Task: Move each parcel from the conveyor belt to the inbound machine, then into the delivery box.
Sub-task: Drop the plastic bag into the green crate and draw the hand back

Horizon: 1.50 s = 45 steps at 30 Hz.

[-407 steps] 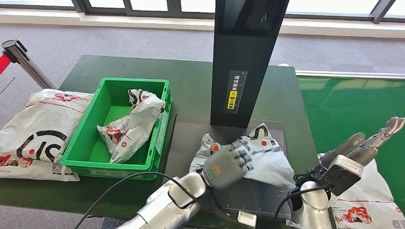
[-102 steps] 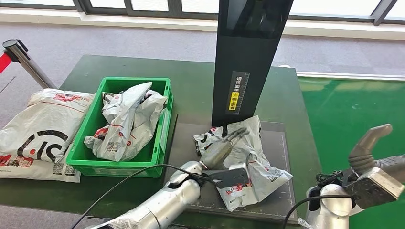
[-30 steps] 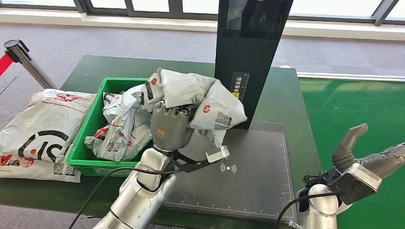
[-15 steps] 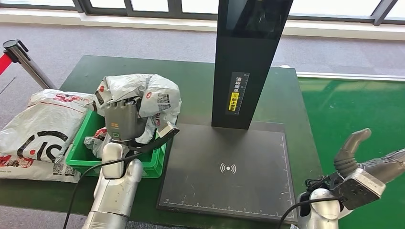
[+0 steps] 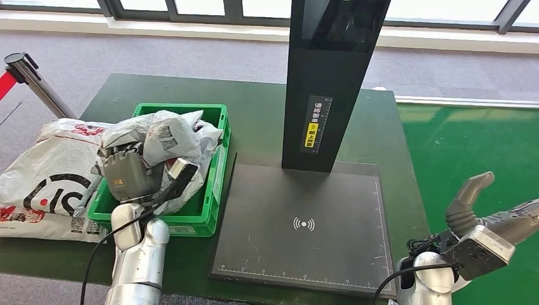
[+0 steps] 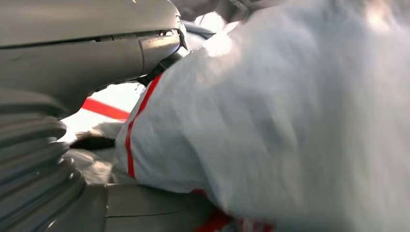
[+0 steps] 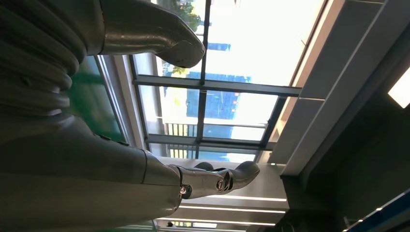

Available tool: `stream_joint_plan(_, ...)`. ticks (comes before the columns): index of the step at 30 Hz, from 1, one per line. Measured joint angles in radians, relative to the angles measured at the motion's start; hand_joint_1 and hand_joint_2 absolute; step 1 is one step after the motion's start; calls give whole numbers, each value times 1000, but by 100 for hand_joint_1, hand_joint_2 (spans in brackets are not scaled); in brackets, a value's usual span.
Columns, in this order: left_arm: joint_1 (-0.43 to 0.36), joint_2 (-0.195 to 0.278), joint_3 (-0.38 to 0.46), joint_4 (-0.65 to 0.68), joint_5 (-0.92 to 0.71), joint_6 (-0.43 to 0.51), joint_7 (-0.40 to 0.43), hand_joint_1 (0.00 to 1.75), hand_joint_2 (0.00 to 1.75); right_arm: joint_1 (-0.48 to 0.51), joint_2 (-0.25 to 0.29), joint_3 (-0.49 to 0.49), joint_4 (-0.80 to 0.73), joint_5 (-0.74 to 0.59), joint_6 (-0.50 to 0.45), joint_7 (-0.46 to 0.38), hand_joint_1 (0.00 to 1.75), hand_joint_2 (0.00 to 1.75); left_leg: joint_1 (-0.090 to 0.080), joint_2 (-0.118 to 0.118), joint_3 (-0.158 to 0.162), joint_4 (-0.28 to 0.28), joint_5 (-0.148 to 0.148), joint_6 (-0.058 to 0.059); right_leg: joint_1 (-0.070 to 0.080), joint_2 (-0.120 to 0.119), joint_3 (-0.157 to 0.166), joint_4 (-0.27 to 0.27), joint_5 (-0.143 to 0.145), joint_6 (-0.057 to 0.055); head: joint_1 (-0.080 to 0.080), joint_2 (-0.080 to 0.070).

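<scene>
The left hand (image 5: 129, 176) releases a crumpled white plastic parcel (image 5: 157, 135) over the green plastic delivery box (image 5: 213, 166), touching the white parcels (image 5: 202, 141) piled inside; the right hand (image 5: 492, 215) hangs empty, fingers spread, beside the dark green desk (image 5: 256, 117); the black inbound machine (image 5: 304, 222) stands between.

dark green table (image 5: 254, 121); far left, metal stanchion post (image 5: 28, 81) with red belt (image 5: 4, 86); grey carpet floor (image 5: 191, 54)
</scene>
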Motion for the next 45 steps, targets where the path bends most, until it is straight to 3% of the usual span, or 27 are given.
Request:
stream_joint_plan(6,-8,0,38,31,10,0,-8,0,0,2,0,0,4,-4,0,0,0,175,0,0,0,0,0,0,0,0,0,0,0,0,0,0)
stream_joint_plan(18,-10,-6,64,32,182,0,-195,0,0,11,-1,0,6,-22,0,0,0,175,0,0,0,0,0,0,0,0,0,0,0,0,0,0)
stream_joint_plan(45,-10,-12,-30,-1,106,0,-116,0,0,10,-6,0,33,-28,0,0,0,175,0,0,0,0,0,0,0,0,0,0,0,0,0,0)
